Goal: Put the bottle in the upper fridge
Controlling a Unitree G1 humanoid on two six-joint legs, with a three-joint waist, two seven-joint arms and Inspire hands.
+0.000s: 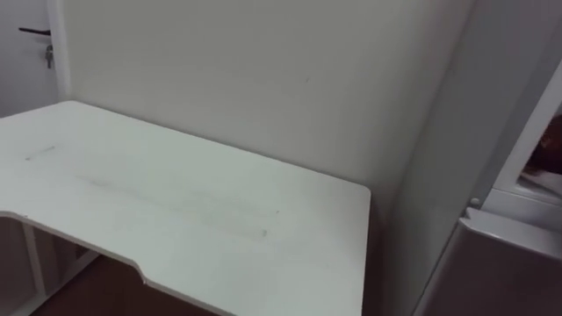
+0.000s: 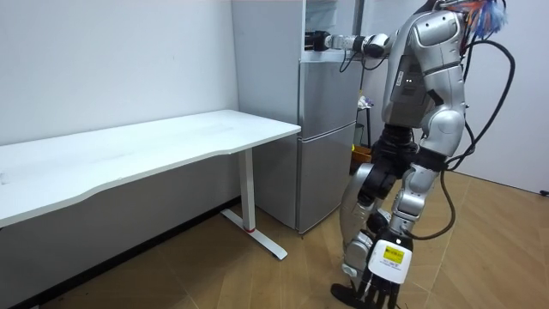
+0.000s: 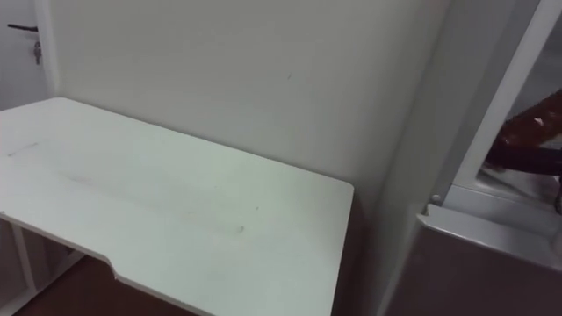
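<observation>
Right hand (image 2: 319,40) was inside the open top of the tall silver-grey fridge (image 2: 326,129); I couldn't tell whether it was clasped or spread. What I took for the reddish-brown bottle (image 3: 531,132) showed just above it, so placing seemed nearly done, with release and withdrawal left. Alongside stood the white desk (image 1: 176,202). My left hand (image 2: 382,275) hung slack.
</observation>
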